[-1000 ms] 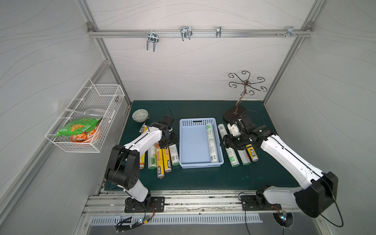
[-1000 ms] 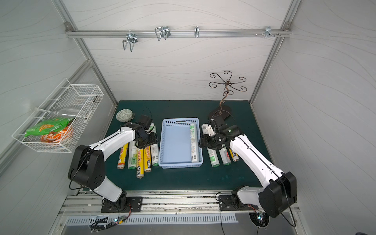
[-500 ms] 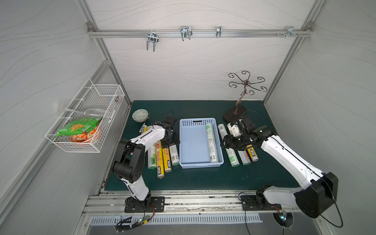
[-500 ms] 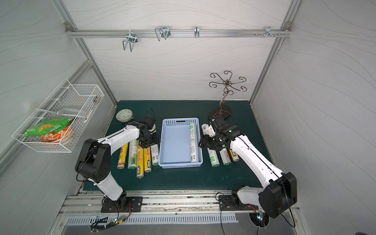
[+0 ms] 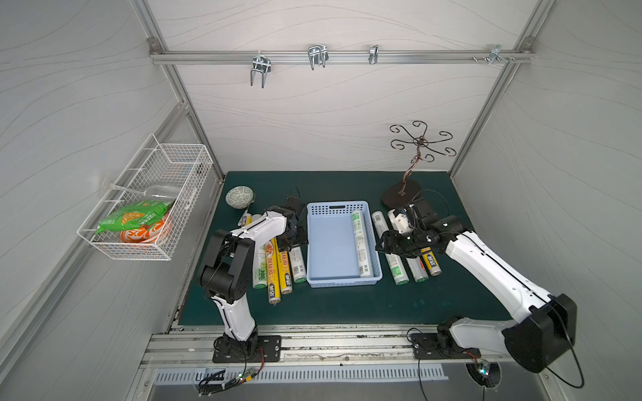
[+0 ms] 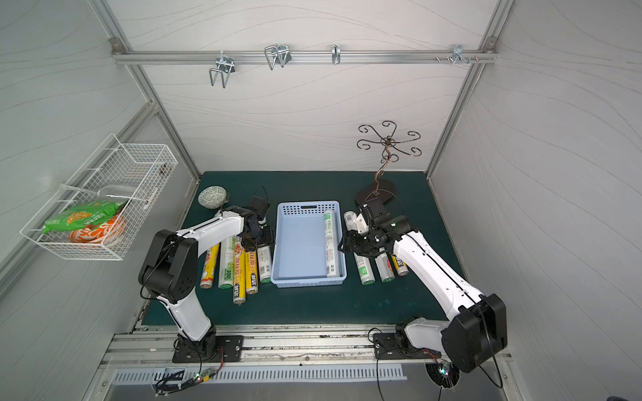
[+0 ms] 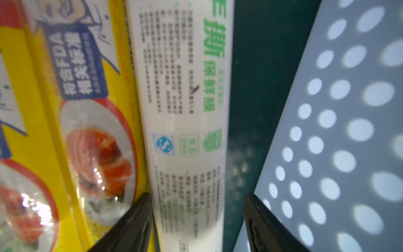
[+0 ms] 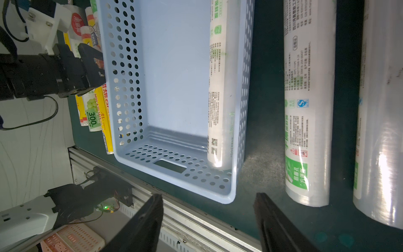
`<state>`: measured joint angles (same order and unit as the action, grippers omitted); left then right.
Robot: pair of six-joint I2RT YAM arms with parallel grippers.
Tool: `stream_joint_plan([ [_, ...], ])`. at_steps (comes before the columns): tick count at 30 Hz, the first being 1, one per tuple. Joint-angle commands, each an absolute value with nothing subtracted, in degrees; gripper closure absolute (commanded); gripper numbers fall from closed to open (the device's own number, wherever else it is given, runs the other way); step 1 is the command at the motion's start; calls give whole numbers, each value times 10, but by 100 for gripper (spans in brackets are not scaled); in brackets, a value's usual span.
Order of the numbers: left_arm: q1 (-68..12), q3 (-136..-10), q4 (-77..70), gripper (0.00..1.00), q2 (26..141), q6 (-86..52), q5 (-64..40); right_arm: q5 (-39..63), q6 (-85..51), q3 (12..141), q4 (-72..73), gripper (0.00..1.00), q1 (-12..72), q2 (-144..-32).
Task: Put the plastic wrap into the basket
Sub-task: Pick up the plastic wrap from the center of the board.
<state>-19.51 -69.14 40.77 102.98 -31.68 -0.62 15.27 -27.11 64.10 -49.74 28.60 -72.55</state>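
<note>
The left claw [image 7: 196, 196] is reaching down over a white roll with green print [image 7: 185, 109], which is lying on the mat [image 5: 347, 305] just beside the blue basket [image 5: 342, 282]. Its fingers [image 7: 135, 222] are standing apart, one on each side of that roll, not squeezing yet. The right claw [image 8: 209, 196] is hanging spread and empty by the basket's other side. One roll [image 5: 360, 243] is lying inside the basket. Next, I think, the left claw needs to squeeze the roll and lift it over the wall.
</note>
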Motion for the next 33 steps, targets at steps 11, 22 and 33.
stream_joint_plan([
  [11, -200, -719, 367, 36, 1078, -301, -8, 170, -277, 638, -488, 29, 280, -718],
  [22, -200, -710, 369, 59, 1057, -295, -13, 173, -281, 630, -486, 29, 274, -715],
  [33, -202, -728, 449, 65, 935, -310, 18, 213, -254, 606, -483, 29, 198, -703],
])
